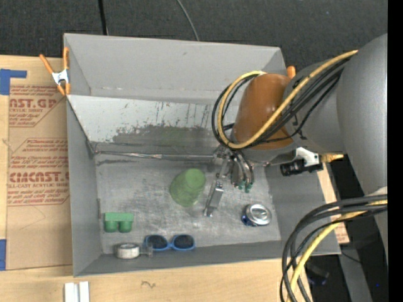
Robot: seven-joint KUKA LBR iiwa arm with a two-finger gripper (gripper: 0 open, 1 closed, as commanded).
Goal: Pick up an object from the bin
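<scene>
My gripper (210,210) hangs low over the bin floor, right of centre. A pale green translucent cup (187,187) lies on its side just to the gripper's left, very close to it or touching; I cannot tell which. A blue and silver can (256,215) stands to the gripper's right, near the bin's right wall, apart from it.
A green block (118,221) lies at the front left. A grey tape roll (128,251) and blue sunglasses (170,242) sit along the front wall. The arm with its orange cover and cables reaches in over the right rim.
</scene>
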